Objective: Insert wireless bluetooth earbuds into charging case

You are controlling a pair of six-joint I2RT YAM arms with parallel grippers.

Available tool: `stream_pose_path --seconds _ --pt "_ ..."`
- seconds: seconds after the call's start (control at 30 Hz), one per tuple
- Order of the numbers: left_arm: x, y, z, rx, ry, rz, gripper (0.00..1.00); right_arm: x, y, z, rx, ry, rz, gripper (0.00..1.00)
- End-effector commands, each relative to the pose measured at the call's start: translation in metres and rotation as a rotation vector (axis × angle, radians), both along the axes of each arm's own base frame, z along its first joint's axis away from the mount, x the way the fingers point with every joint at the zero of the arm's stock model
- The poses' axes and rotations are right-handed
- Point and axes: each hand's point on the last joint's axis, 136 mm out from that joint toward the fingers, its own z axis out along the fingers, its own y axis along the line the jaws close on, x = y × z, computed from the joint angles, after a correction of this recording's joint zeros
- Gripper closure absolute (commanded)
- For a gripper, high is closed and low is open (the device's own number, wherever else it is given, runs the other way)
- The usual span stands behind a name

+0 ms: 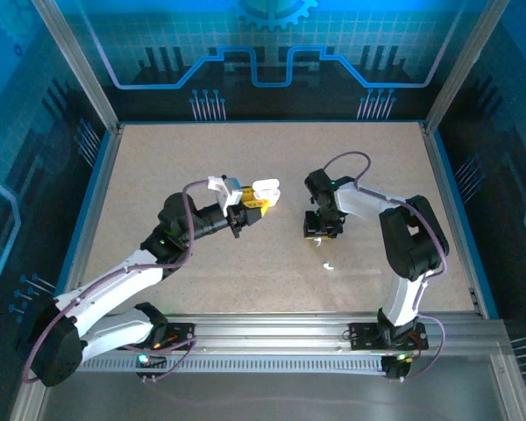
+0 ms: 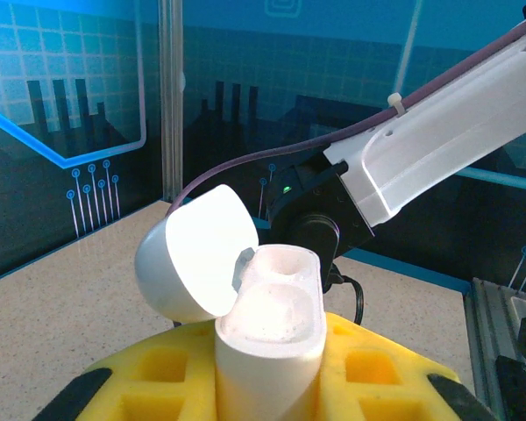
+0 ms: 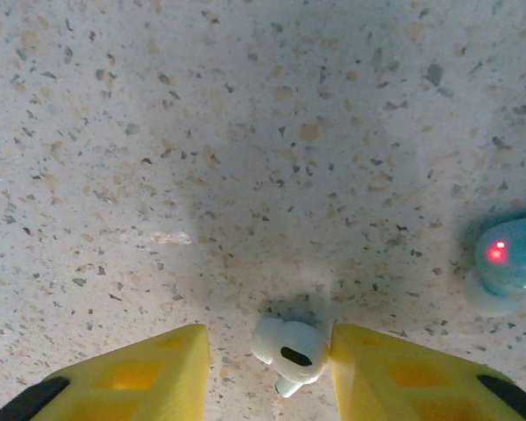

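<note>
Right wrist, right tool (image 3: pixel 268 349) half-open around white earbud (image 3: pixel 289 354)

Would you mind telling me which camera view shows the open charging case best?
The left wrist view: the charging case fills the foreground, clamped in the left hand, lid open, both sockets seemingly empty. The top external view shows it merely as a small white shape at that hand's tip.
</note>
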Motion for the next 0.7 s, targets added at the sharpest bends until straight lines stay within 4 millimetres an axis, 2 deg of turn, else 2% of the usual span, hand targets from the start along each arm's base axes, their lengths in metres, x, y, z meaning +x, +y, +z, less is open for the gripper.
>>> stream_pose_path --seconds 0.0,0.2,0.43,0.53,0.67 --pt "-0.0023 0.0016 0.0047 -0.009 -0.023 0.009 0.78 -0.0015 -0.0008 -0.0011 -0.033 0.015 0.025 0.59" --pt "-0.0023 0.0011 0.0049 -0.009 -0.022 0.006 0.78 -0.0023 -0.0084 -0.0046 -0.087 0.024 0.030 0.58" --pt "-0.0021 0.0009 0.0044 -0.007 -0.021 0.006 0.78 0.0023 -0.0032 -0.0048 -0.072 0.021 0.006 0.59" --pt "-0.0023 0.0009 0.0047 -0.005 -0.022 0.007 0.78 0.0021 -0.0033 -0.0063 -0.079 0.028 -0.013 0.63" --pt "-0.0020 0.0012 0.0038 -0.004 -0.021 0.009 0.78 0.0014 -0.0027 -0.0085 -0.088 0.034 -0.023 0.64"
